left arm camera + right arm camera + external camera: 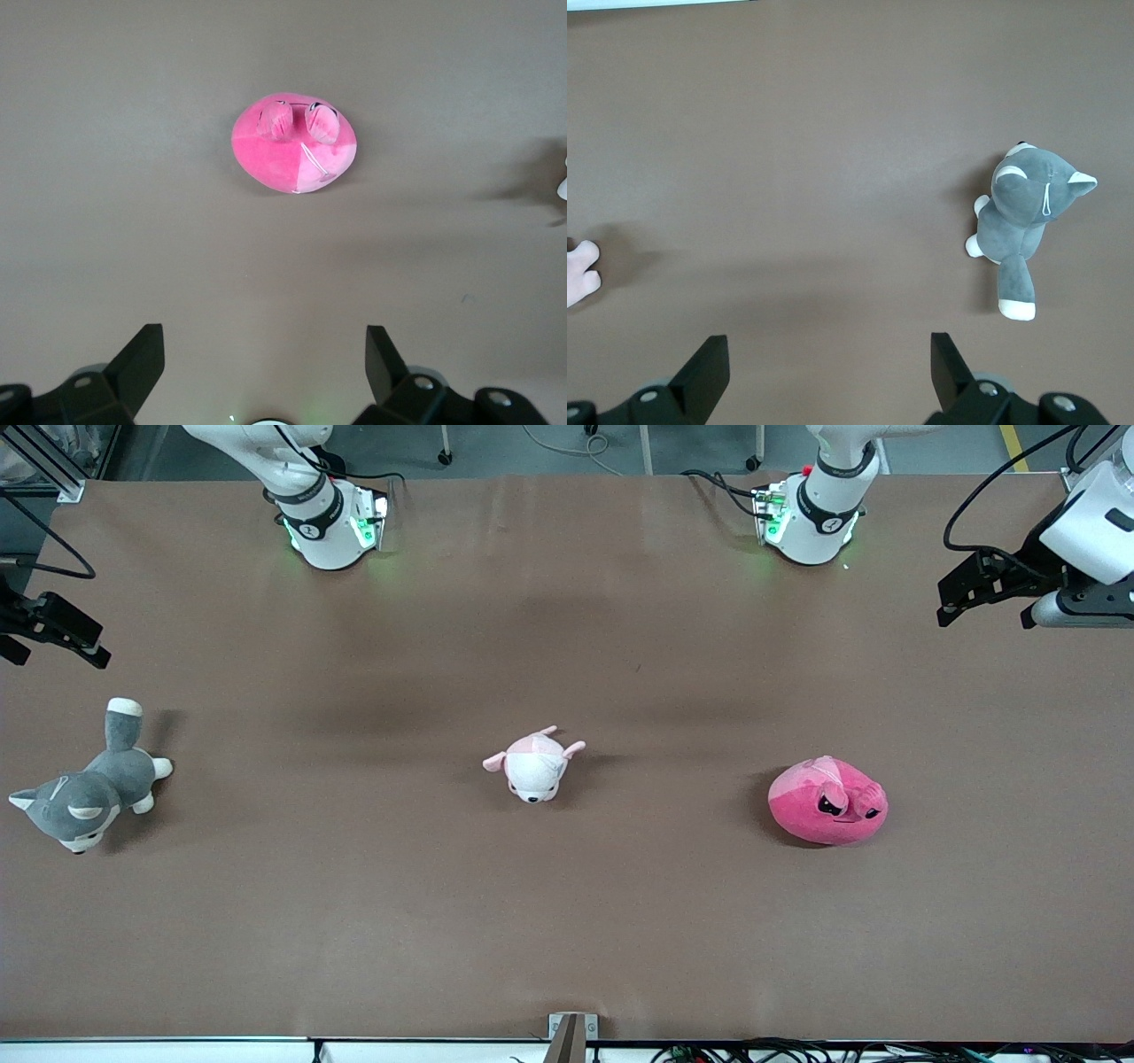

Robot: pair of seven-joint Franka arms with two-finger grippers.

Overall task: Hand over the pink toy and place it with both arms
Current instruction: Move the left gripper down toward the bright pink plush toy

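The pink toy [828,802], a round hot-pink plush with black angry eyes, lies on the brown table toward the left arm's end. It also shows in the left wrist view [294,146]. My left gripper [950,607] hangs in the air, open and empty, over the table's edge at the left arm's end, apart from the toy; its jaws stand wide in the left wrist view [264,354]. My right gripper [75,646] is up over the right arm's end of the table, open and empty [829,354].
A pale pink-and-white plush puppy [534,764] lies at mid-table. A grey-and-white plush dog [84,793] lies at the right arm's end, also in the right wrist view [1023,221]. The arms' bases [332,522] stand along the table's edge farthest from the front camera.
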